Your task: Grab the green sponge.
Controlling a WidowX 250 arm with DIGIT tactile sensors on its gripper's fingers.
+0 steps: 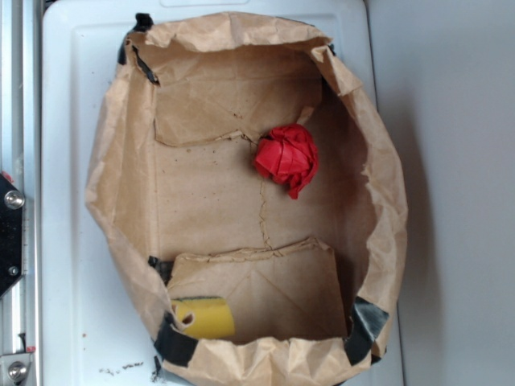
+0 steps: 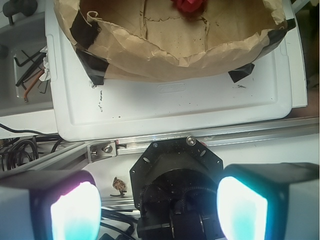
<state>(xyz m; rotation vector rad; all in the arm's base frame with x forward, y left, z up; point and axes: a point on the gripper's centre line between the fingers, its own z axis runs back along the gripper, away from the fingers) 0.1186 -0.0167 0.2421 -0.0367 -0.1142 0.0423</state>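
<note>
Tool (image 2: 159,210) fills the bottom of the wrist view: two pads (image 2: 75,212) wide apart, nothing between them, parked back over the black base mount and rail, well short of the bag (image 1: 121,161).

Sponge (image 1: 205,316) sits inside the bag at the near-left corner in the exterior view, on the paper floor flap, tight against the crumpled wall and just beside a black tape patch (image 1: 173,342). Mostly yellow face up, thin dark strip along its top edge (probably the green layer, hard to confirm). Red ball (image 1: 288,159) lies well apart, toward the far right of the bag floor.

Step in hand, as I judge it: approach, not started. To do it well: carry the tool over the bag rim high enough to clear the paper, come down vertical over the sponge, pads spanning its short side, biased away from the wall so a pad doesn't catch paper or tape. Corner placement is the risk; the wall may fold in.

Hidden or unclear: sponge doesn't show in the wrist view at all, the bag's wall blocks it; only a sliver of the red ball shows at the top edge there. Sponge's lower edge is tucked under the rim fold in the exterior view. The tool is out of the exterior view. Bag sits on a white tray (image 1: 64,161) on the worktop.
</note>
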